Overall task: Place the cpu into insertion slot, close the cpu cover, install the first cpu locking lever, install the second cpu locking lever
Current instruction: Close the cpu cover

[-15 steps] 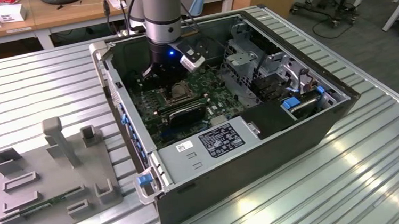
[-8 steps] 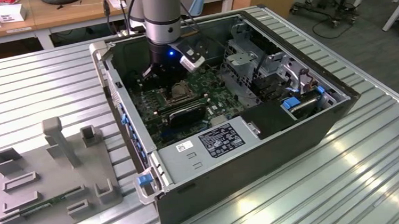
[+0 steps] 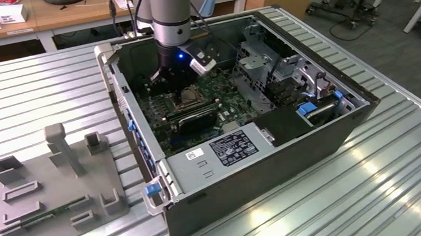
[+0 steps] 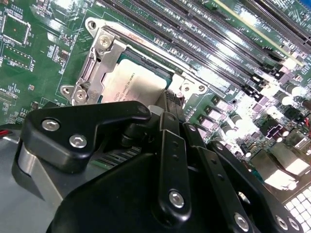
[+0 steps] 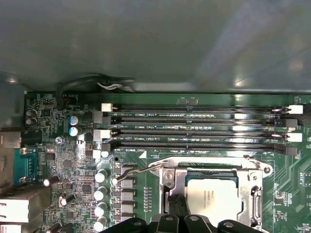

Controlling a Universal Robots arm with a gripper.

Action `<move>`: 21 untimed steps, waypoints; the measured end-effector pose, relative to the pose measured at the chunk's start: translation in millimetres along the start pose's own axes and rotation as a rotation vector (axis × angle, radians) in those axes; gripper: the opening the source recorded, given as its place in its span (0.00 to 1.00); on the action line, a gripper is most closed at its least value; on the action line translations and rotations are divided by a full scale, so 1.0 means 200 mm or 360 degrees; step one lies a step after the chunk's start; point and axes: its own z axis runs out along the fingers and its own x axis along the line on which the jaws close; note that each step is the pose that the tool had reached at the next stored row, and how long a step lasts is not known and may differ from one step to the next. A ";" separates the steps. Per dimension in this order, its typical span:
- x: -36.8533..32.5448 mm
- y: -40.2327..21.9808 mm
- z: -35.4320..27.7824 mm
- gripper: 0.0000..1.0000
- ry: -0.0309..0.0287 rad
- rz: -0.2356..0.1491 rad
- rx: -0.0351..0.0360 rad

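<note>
cpu (image 5: 214,201): small flat square chip, pale silvery lid, faint print on it. It sits flat in the insertion slot (image 3: 191,96), the square metal-rimmed socket on the green motherboard (image 5: 73,174) inside the open black computer case (image 3: 274,163). The long narrow black memory slots (image 5: 194,126) run just beside the socket.

cpu cover (image 5: 176,182): thin silvery metal frame, lying down flat around the chip, which shows through the cut-out in both wrist views. A thin bent wire lever (image 5: 138,171) bows away from one corner of the socket, apart from the frame.

Black gripper (image 5: 178,206): the fingers look pressed together, with nothing visible between them. The tips are low over the cover's edge on the lever side, just beside the chip. Contact with the frame can't be confirmed. In the exterior view the arm comes straight down into the case, which stands on the ribbed metal table (image 3: 43,91).
</note>
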 end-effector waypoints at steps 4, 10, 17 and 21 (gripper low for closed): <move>-0.002 0.002 -0.019 0.11 -0.00023 0.0000 -0.0004; -0.001 0.000 -0.058 0.11 -0.00010 0.0000 -0.0002; -0.001 -0.001 -0.113 0.11 -0.00008 0.0000 -0.0001; -0.001 -0.001 -0.121 0.11 -0.00013 0.0000 -0.0002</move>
